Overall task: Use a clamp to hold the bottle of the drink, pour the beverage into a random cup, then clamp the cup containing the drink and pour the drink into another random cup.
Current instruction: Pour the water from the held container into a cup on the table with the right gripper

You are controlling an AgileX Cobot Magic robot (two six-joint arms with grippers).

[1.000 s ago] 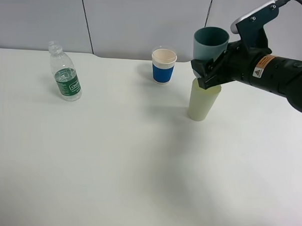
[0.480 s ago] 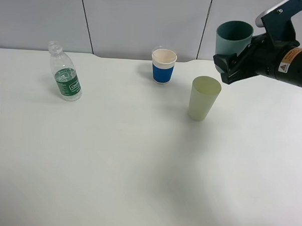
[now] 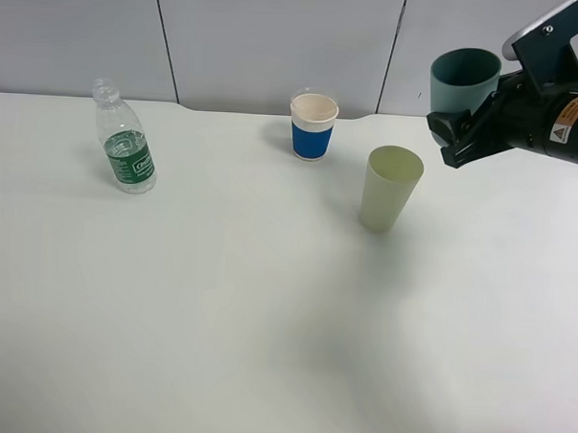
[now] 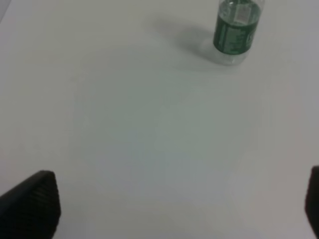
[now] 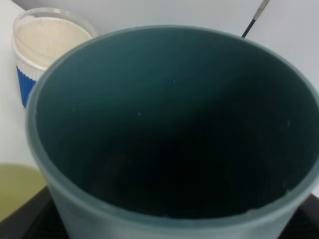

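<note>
Grip is seen at the right pincer, which is clamped on the lower wall of the teal cup in the upper right of the exterior high frame. The cup is held off the counter, roughly upright, with its mouth open to the top. In the right wrist view the teal cup fills nearly the whole frame, and its dark teal inside is shown; whether any liquid lies in it cannot be told.

Just left of and below the held cup, the pale yellow-green cup is stood upright on the counter, apart from the teal cup and from the pincer. A sliver of its rim is caught at the lower left of the right wrist frame.

Further left, toward the upper middle of the frame, a white paper cup with a blue sleeve is stood upright near the grey wall panels; it is also seen at the upper left of the right wrist frame.

The bottle, clear with a green label and a clear cap, is stood at the upper left, well apart from the cups.

The left pincer is spread wide with nothing between its dark fingers, above bare counter, and the bottle is seen well apart from it at the upper right of that frame.
</note>
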